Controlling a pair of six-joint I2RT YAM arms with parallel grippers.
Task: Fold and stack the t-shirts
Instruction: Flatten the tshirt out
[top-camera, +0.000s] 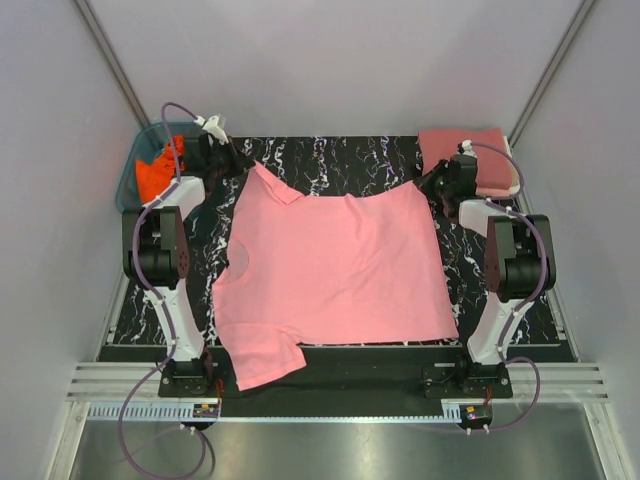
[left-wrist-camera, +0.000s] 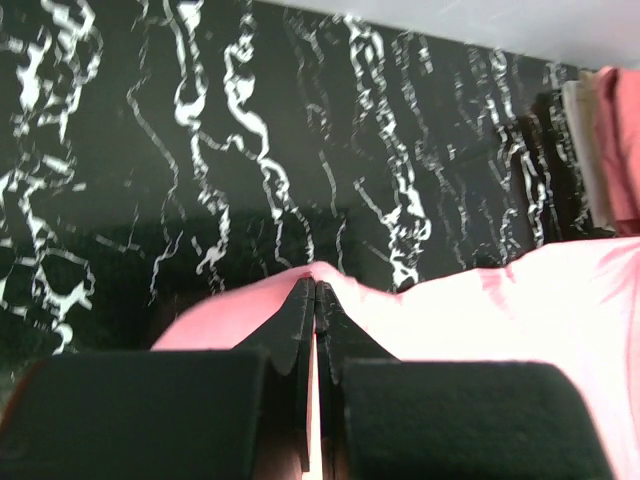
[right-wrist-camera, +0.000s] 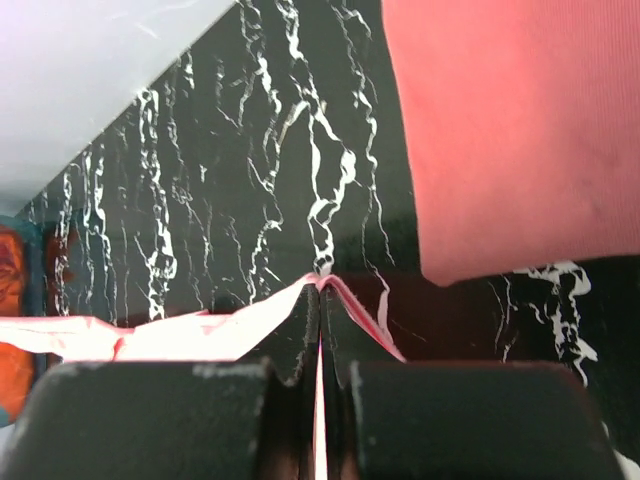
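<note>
While you read the overhead view, note first the surroundings: a teal basket stands at the far left corner of the black marbled table, just beside your left arm, with the orange t-shirt bunched inside it. At the far right corner lies the folded rose-red t-shirt, just beside your right arm's wrist; the left wrist view shows a cream t-shirt as a pale layer at that stack's edge.

The light pink t-shirt is spread flat across the middle of the table, collar towards your left arm, one sleeve draped over the near edge.

Left gripper – its jaws are pressed together on the far left corner of the light pink t-shirt, and the wrist view shows pink cloth bulging around both fingertips.

Right gripper – its jaws are likewise closed, pinching the shirt's far right corner; the cloth's edge emerges at the fingertips and trails off to the left. In that view the rose-red fold fills the upper right, near the jaws but not touching them.
</note>
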